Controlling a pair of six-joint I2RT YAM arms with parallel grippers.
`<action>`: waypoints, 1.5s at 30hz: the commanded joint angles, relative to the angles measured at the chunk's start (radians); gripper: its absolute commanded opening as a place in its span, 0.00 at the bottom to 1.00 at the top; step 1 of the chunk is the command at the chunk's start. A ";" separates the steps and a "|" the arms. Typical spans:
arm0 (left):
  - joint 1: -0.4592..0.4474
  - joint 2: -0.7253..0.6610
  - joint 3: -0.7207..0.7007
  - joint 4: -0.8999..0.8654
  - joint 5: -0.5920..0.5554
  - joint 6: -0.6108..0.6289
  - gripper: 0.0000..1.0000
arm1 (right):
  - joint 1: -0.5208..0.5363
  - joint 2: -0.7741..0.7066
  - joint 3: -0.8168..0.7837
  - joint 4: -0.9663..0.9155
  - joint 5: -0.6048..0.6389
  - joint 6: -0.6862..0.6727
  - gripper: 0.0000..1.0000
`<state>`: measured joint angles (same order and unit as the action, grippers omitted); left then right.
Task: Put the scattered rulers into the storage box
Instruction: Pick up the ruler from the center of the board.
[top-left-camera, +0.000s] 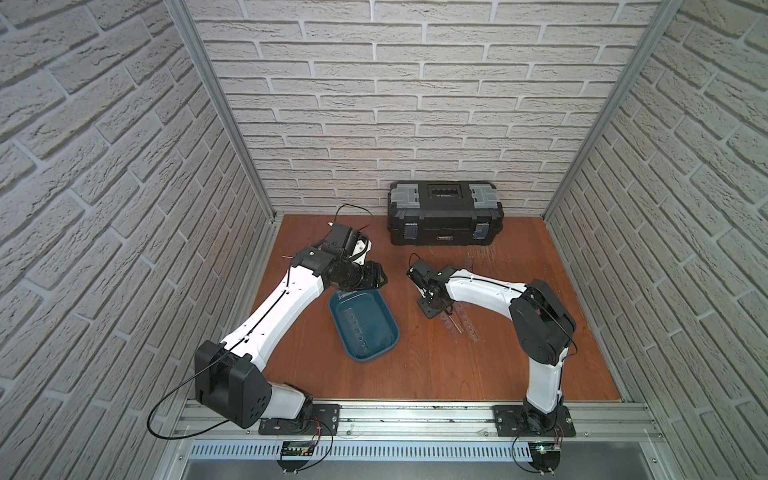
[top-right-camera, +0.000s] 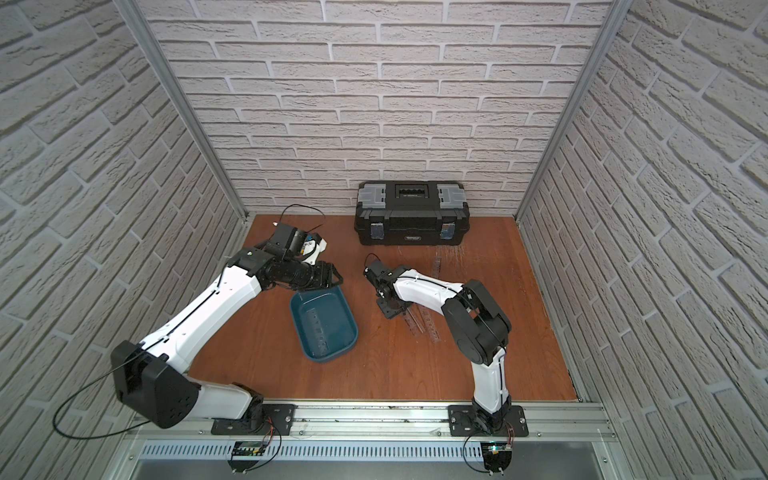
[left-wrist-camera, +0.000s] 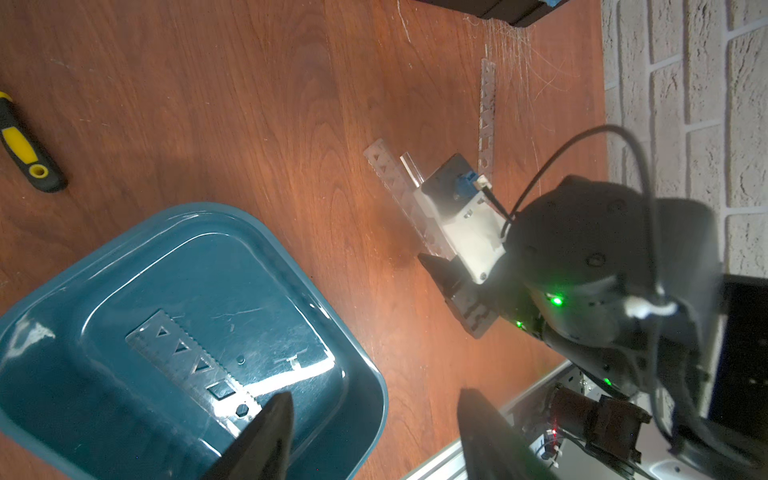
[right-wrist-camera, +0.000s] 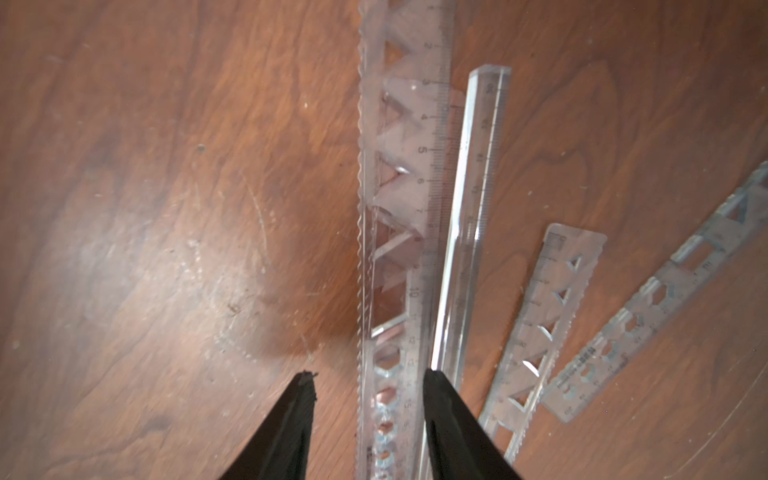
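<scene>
Rulers (right-wrist-camera: 405, 208) lie bunched on the table (right-wrist-camera: 166, 208); one lies in the box (left-wrist-camera: 137, 249). My right gripper (right-wrist-camera: 368, 415) straddles the nearest with jaws spread, likely lining up an edge pinch. The left gripper (left-wrist-camera: 376, 399) hangs spread and empty over the box.

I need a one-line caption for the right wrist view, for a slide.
Open right gripper straddles a clear stencil ruler; three more rulers lie beside it on the wooden table.

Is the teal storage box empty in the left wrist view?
No, one transparent ruler with cut-out shapes lies flat on the floor of the storage box.
</scene>
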<state>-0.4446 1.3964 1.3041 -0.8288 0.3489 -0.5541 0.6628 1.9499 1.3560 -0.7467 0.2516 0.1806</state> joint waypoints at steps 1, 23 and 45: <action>-0.005 0.009 -0.013 0.034 0.016 -0.001 0.68 | -0.009 0.021 0.028 0.002 0.023 0.011 0.48; -0.005 0.034 0.001 0.041 0.036 0.005 0.68 | -0.066 0.109 -0.003 0.039 -0.072 -0.001 0.38; -0.010 0.039 0.015 0.034 0.030 0.000 0.67 | -0.076 0.003 -0.050 0.044 -0.105 0.003 0.40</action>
<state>-0.4473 1.4288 1.3014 -0.8101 0.3725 -0.5541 0.6037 1.9739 1.3376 -0.6437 0.1707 0.1741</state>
